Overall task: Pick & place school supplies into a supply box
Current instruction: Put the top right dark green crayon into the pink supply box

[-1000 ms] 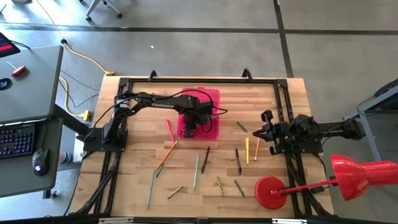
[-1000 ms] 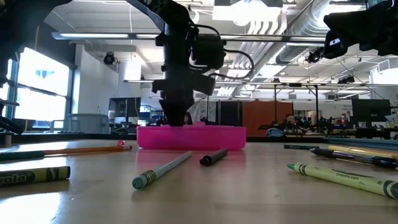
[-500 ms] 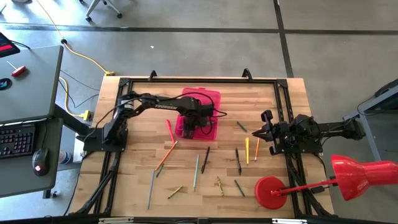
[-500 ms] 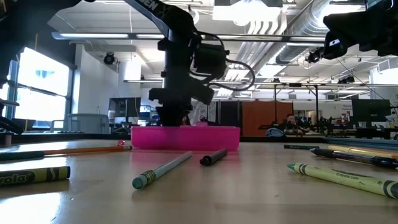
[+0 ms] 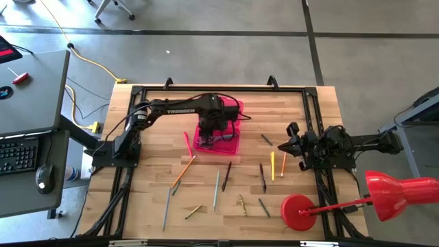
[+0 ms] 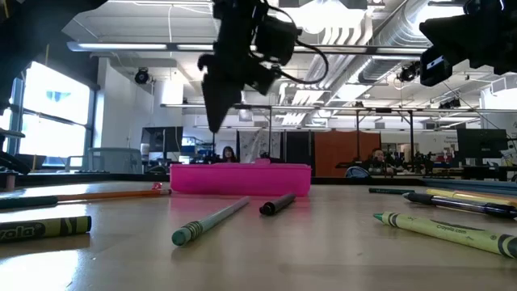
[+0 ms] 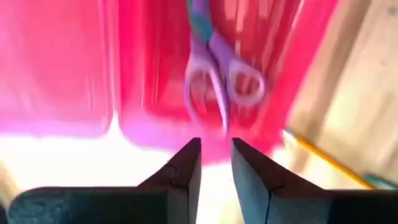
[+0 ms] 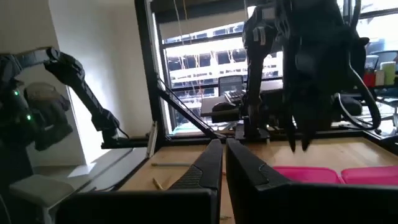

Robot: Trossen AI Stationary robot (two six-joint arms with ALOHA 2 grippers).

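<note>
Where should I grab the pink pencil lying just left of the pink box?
Grip the pink pencil at mid-shaft, straight down from above, fingers across its length. It lies flat, thin and straight, and the pink supply box sits close beside it, likely crowding a sideways approach.

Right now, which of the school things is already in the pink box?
The purple-handled scissors. They lie inside the pink box, under the left gripper; the pencils and pens are all out on the table.

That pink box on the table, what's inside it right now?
Purple-handled scissors lie inside the pink box, seen through the left wrist camera. From above, the left gripper hangs over the box and covers part of its inside, so anything else there stays hidden.
</note>
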